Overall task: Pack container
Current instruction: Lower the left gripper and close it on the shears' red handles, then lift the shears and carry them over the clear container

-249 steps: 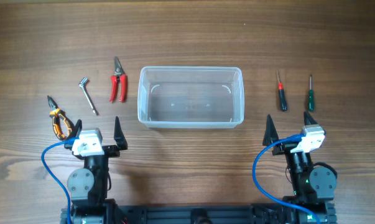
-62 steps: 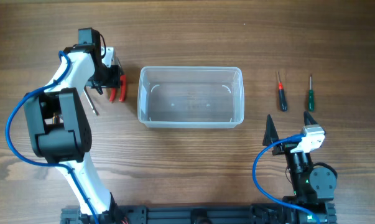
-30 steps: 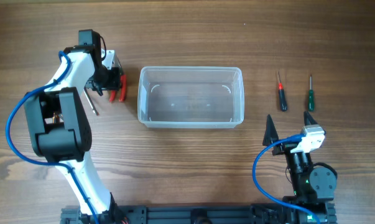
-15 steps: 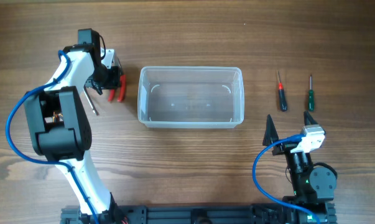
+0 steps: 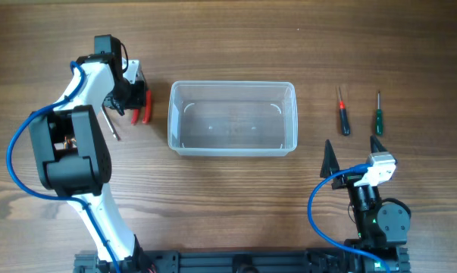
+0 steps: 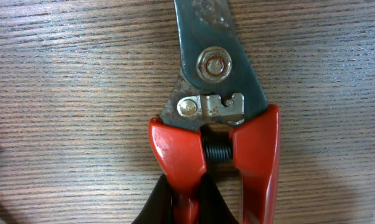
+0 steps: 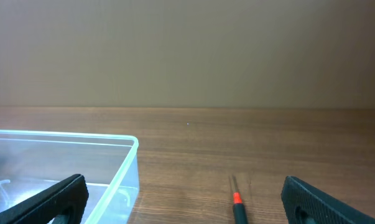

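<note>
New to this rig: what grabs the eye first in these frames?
The left hand, stretched far out to the left of the container, pinches one handle of the red-handled shears, which fill the wrist view. The clear container sits in the middle with nothing in it. The right hand sits open near the front, short of the red screwdriver and green screwdriver lying to the container's right.

Setting. The work surface was a wooden table (image 5: 228, 38) of mid-brown finish, its grain running left to right, with a paler figured patch toward the near left corner. Behind its far edge stood a plain beige wall (image 7: 187, 50). Light was even and diffuse; shadows were soft.
</note>
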You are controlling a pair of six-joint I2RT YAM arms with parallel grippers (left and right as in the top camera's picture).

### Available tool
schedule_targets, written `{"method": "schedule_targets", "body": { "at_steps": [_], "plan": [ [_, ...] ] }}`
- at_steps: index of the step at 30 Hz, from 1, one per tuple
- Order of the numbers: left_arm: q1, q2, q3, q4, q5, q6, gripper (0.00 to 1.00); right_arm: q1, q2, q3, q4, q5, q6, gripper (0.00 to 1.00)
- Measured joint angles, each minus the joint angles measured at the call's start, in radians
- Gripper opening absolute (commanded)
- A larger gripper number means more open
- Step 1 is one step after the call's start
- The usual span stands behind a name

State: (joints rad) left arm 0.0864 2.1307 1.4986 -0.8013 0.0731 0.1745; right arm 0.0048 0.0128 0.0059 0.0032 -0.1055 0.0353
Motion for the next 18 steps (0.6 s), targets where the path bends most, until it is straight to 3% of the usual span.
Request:
{"method": "schedule_targets", "body": {
  "at_steps": [18],
  "plan": [
    [0.0,-0.047,0.004,0.003,-0.012,0.0,0.04,0.0,0.0,0.0,0.0,0.0,0.0,1.0]
  ]
}}
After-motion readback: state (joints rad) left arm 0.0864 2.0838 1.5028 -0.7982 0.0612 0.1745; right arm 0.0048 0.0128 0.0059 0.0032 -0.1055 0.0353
